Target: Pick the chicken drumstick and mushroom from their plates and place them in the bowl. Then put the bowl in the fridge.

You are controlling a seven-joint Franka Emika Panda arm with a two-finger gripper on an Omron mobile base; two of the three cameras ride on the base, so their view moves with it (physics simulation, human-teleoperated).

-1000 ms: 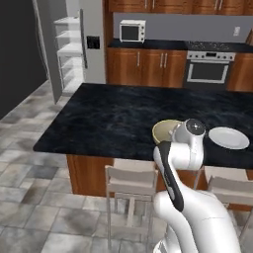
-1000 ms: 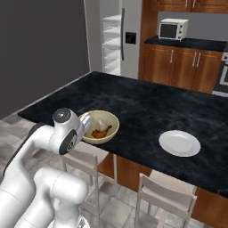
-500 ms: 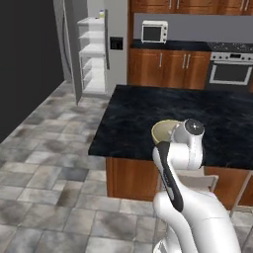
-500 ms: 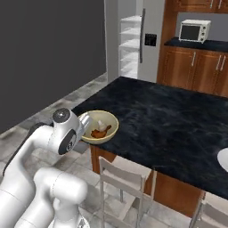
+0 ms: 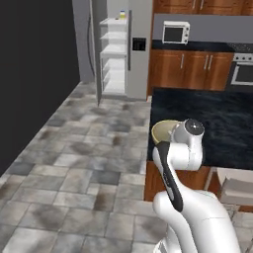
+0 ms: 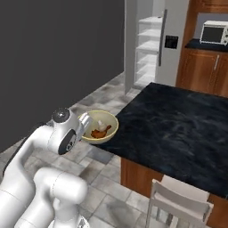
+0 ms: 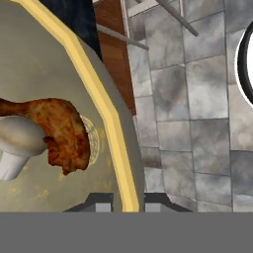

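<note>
Now the claw (image 7: 126, 205) has its two dark finger tips on the two sides of the yellow rim of the bowl (image 7: 59, 99), one inside and one outside, so it is closed on the rim and it carries the bowl. In the hand view the chicken drumstick (image 7: 59, 131) lies inside the bowl on the speckled beige bottom, and the mushroom (image 7: 17, 143) with its pale cap and white stem lies just beside it, touching it. Behind the rim one sees the grey stone floor (image 7: 197, 113) and a part of the wooden side of the island.

In the right base view the bowl (image 6: 100, 128) is in the air in front of the white arm (image 6: 40, 147), at the near corner of the black tabletop (image 6: 178, 124). It hangs partly over the edge and partly over the floor. The drumstick (image 6: 99, 132) and the mushroom (image 6: 102, 124) show in it as small orange and white shapes. In the left base view the bowl (image 5: 163, 131) is half hidden behind the wrist of the arm, at the left edge of the tabletop (image 5: 217, 123).

Further away stands the fridge (image 5: 121, 49). It is tall and grey, its door is open, and the white shelves (image 5: 113, 54) are visible. A black dispenser panel is on its right door. Next to it a microwave (image 5: 177, 32) sits on the back counter above wooden cabinets (image 5: 197, 69). A white chair (image 6: 182, 202) stands at the near side of the island.
</note>
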